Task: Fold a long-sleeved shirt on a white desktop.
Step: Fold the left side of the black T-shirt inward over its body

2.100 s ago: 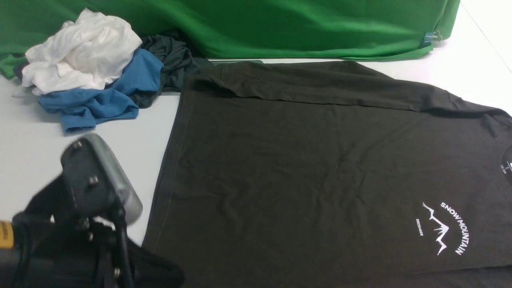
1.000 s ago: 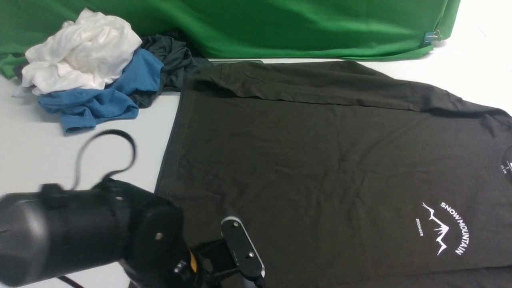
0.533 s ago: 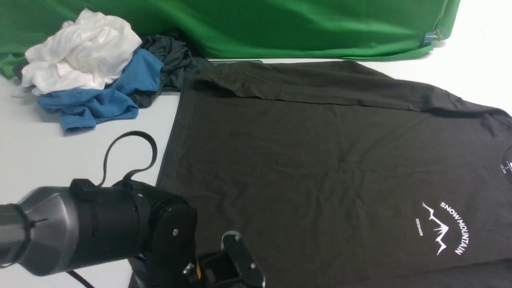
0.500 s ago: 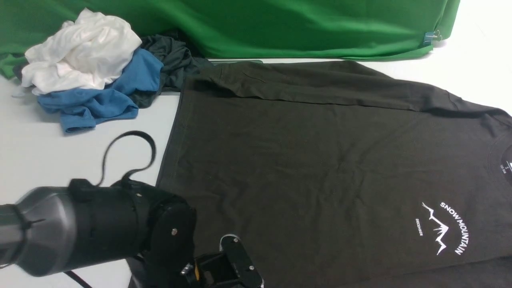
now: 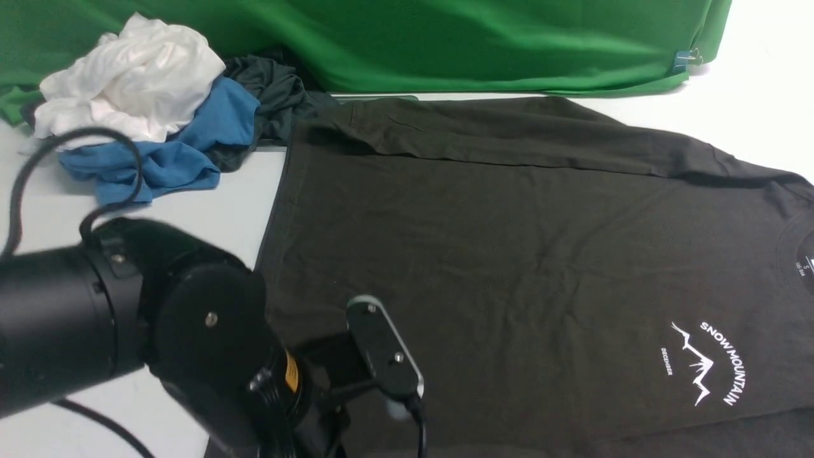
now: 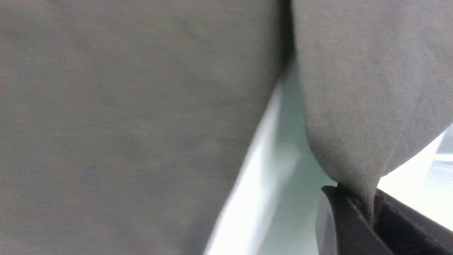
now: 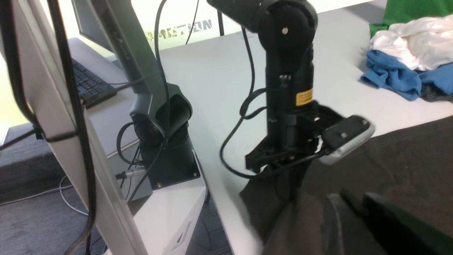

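Note:
The long-sleeved shirt [image 5: 509, 254], very dark with a white mountain logo [image 5: 706, 362], lies spread flat on the white desktop [image 5: 191, 210], its far sleeve folded across the top. My left arm [image 5: 191, 343] stands over the shirt's near left corner. Its fingers are below the front view's edge. In the left wrist view my left gripper [image 6: 370, 202] is shut on a pinched fold of the shirt [image 6: 354, 124], lifted off the desktop [image 6: 254, 198]. My right gripper [image 7: 357, 203] shows only in its wrist view, empty and held well above the desktop.
A pile of white, blue and dark garments [image 5: 140, 121] lies at the back left. The green backdrop [image 5: 445, 44] runs along the far side. The left arm's base [image 7: 166, 141], its cables and a monitor stand past the table's near left edge [image 7: 219, 198].
My left gripper has shut on the shirt's corner within the last second. The left arm has since risen and drawn back to the left, its cable swinging leftward. The spread shirt has not shifted.

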{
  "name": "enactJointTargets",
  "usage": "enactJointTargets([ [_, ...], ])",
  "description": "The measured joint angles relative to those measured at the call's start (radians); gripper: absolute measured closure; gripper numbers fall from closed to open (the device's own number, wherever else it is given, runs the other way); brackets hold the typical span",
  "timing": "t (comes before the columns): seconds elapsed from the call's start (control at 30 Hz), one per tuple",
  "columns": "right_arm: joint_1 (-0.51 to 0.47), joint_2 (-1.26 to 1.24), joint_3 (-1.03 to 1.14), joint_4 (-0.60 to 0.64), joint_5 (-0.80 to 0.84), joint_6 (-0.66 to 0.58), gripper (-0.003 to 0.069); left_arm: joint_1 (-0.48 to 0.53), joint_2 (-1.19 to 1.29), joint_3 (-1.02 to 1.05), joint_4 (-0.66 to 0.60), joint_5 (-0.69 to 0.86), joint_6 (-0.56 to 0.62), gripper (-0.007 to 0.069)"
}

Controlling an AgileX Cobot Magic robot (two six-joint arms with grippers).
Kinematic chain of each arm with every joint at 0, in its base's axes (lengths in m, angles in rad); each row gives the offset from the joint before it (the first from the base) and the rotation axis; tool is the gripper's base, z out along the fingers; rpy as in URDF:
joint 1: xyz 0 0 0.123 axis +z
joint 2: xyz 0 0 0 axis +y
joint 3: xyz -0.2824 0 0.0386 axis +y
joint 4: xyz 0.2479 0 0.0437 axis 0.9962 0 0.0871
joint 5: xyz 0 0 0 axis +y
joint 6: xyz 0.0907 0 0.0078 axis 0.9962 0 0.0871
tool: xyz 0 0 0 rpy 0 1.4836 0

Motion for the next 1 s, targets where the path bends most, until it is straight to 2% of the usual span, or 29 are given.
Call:
enactJointTargets([
  [0.1,0.0,0.0,0.0,0.0,0.0,0.003,0.0566,0.0,0.0,-0.04,0.084,0.0,-0.031,0.0586],
  [0.2,0.0,0.0,0.0,0.0,0.0,0.004,0.0566,0.015,0.001,-0.071,0.113,-0.001,-0.038,0.0586],
  [0.6,0.0,0.0,0.0,0.0,0.0,0.004,0.0559,0.244,0.082,-0.153,0.123,-0.013,-0.039,0.0586],
  [0.87,0.001,0.001,0.025,0.0,-0.004,0.014,0.0552,0.254,0.175,-0.286,0.104,-0.001,-0.007,0.0586],
  [1.0,0.001,0.001,0.042,-0.001,-0.005,0.025,0.0547,0.254,0.243,-0.335,0.153,0.008,0.01,0.0586],
])
